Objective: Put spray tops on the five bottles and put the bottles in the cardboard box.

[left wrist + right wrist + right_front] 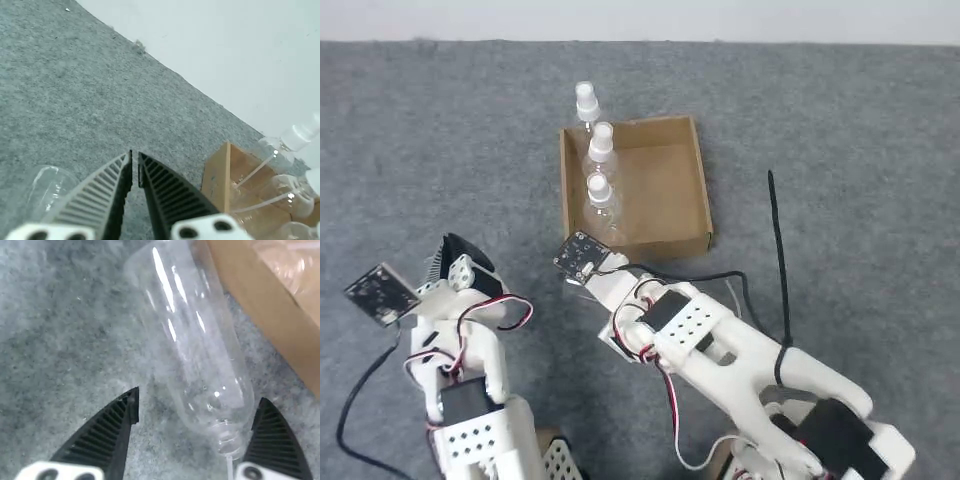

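Just before the near wall of the cardboard box (280, 315), a clear bottle (195, 340) lies on the grey carpet (60, 340), and the right tool (197, 397) straddles its neck end with jaws wide apart, gripping nothing. Off to its left, the left tool (134, 155) is pinched closed and empty near a second bottle (42, 192). Beyond, the box holds two spray-topped bottles (603, 205) along its left wall, with a third bottle (586, 105) at its far left corner.

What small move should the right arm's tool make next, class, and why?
Probably close the right tool on the clear bottle. Its jaws stand open on either side of the bottle's narrow end, and the bottle lies unheld on the grey carpet beside the cardboard box.
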You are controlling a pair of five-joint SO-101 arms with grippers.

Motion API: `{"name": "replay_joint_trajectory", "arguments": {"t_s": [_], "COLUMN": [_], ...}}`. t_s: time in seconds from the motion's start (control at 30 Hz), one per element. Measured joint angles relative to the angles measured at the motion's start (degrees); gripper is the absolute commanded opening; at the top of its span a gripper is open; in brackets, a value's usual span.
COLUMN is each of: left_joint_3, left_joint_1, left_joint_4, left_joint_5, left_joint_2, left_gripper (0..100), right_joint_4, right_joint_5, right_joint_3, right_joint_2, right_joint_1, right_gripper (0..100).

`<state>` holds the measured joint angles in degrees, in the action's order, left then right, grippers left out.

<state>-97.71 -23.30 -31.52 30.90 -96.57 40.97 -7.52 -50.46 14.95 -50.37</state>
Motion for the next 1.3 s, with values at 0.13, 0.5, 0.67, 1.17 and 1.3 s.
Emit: {"name": "replay_joint_trajectory", "arguments": {"t_s": [0.13, 0.5, 0.67, 1.17, 1.3], "left_joint_3": [0.0, 0.0, 0.0, 0.0, 0.0], "left_joint_1": [0.0, 0.0, 0.0, 0.0, 0.0], "left_joint_4": [0.0, 0.0, 0.0, 0.0, 0.0], "left_joint_5": [0.0, 0.0, 0.0, 0.0, 0.0], "left_joint_2": [0.0, 0.0, 0.0, 0.0, 0.0], "left_gripper": [1, 1, 1, 1, 1], "right_joint_4": [0.0, 5.19, 11.43, 32.26, 37.71], "right_joint_5": [-0.79, -4.04, -4.04, -4.31, -4.31], "right_joint_3": [0.0, 3.25, 7.03, 19.78, 23.03], "right_joint_2": [0.0, 0.0, 0.0, 0.0, 0.0], "right_joint_1": [0.09, 0.0, 0.0, 0.0, 0.0], "right_gripper": [15.6, 14.4, 14.4, 14.6, 14.6]}}
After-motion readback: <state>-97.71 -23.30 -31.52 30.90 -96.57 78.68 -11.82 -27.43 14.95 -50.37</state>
